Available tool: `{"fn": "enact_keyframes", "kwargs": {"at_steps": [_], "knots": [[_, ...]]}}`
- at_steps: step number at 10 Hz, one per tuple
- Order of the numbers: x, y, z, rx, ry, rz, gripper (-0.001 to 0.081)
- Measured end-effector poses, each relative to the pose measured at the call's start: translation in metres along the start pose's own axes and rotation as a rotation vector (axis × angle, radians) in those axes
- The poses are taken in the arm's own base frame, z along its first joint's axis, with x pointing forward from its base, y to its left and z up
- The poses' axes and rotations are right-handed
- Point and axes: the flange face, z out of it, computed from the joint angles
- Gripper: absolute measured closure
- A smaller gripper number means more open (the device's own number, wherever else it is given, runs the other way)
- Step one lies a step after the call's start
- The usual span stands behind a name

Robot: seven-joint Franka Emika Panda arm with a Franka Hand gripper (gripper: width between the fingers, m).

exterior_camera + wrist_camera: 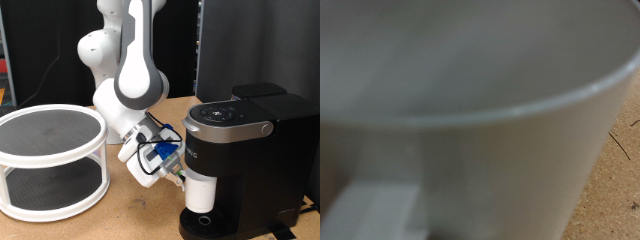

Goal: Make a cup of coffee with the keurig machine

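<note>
- The cup [201, 191] is seen just above the drip base of the keurig machine [245, 150], directly beneath the brew head, at the exterior view's lower middle.
- In the wrist view the frame is filled by the cup's [490, 110] pale wall and curved rim, with what appears to be the handle at one corner; it is blurred by closeness.
- As a judgement, the placing of the cup under the spout appears still under way; the lid of the machine is seen closed, and whether a pod is loaded or brewing has begun cannot be told.
- The end effector [172, 168] is found just beside the cup, on the exterior view's left of it, at about handle height.
- Whether its fingers are spread or pressed together cannot be told, nor whether the cup is touched.
- A white two-tier round rack [50, 160] is set on the wooden surface [130, 215], well apart to the exterior view's left.
</note>
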Motion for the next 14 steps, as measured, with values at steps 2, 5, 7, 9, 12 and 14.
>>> {"fn": "enact_keyframes", "kwargs": {"at_steps": [2,5,7,9,12,14], "knots": [[-0.002,-0.003,0.010,-0.006,-0.004,-0.002,0.0732],[-0.009,-0.001,0.022,-0.027,-0.021,-0.007,0.0732],[-0.015,0.003,0.028,-0.035,-0.023,-0.004,0.0732],[-0.019,0.006,0.033,-0.031,-0.018,0.002,0.0732],[-0.024,0.009,0.035,-0.021,-0.020,0.005,0.0467],[-0.028,0.014,0.030,-0.015,-0.016,0.013,0.0331]]}}
